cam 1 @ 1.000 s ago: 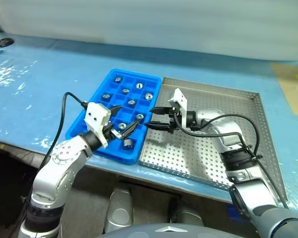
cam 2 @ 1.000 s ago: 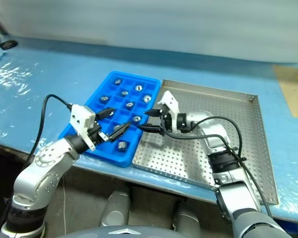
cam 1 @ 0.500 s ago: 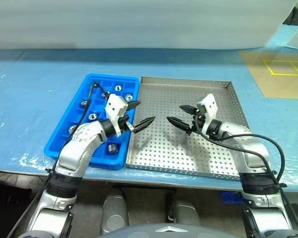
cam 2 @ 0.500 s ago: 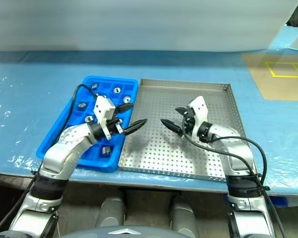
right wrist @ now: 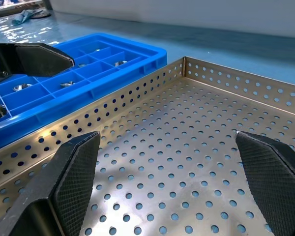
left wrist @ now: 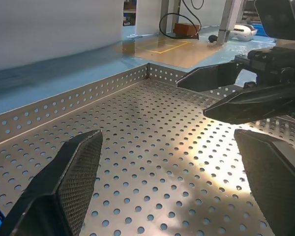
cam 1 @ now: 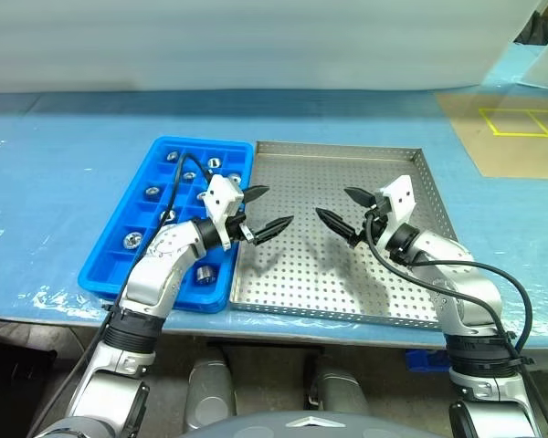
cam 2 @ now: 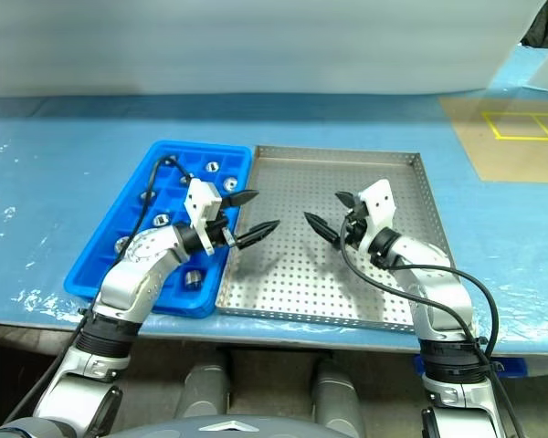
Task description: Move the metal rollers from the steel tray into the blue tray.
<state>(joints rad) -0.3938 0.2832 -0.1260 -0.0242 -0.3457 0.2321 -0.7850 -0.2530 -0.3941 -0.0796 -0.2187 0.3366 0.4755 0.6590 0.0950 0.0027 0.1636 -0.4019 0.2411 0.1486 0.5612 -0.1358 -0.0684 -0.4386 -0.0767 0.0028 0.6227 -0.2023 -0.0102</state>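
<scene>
The blue tray (cam 1: pixel 119 267) lies left of the steel tray (cam 1: pixel 374 297), their long sides touching. Several metal rollers (cam 1: pixel 153 191) sit in the blue tray's compartments, one per cell, for example at the roller (cam 1: pixel 205 273) and the roller (right wrist: pixel 120 63). Every roller I see is in the blue tray. My left gripper (cam 1: pixel 278 206) hangs open and holds nothing, just over the steel tray's left part. My right gripper (cam 1: pixel 332 203) faces it over the tray's middle, also open with nothing in it. Both point level, tips toward each other, a short gap apart.
Both trays rest on a blue table covered in glossy film, close to its front edge (cam 1: pixel 283 324). A brown board with yellow tape (cam 1: pixel 511 137) lies at the far right. Black cables trail from both wrists.
The head view has swung, so the whole scene shifted. Both grippers left the blue tray's near right part and now hover over the steel tray. The right gripper's fingers spread wider.
</scene>
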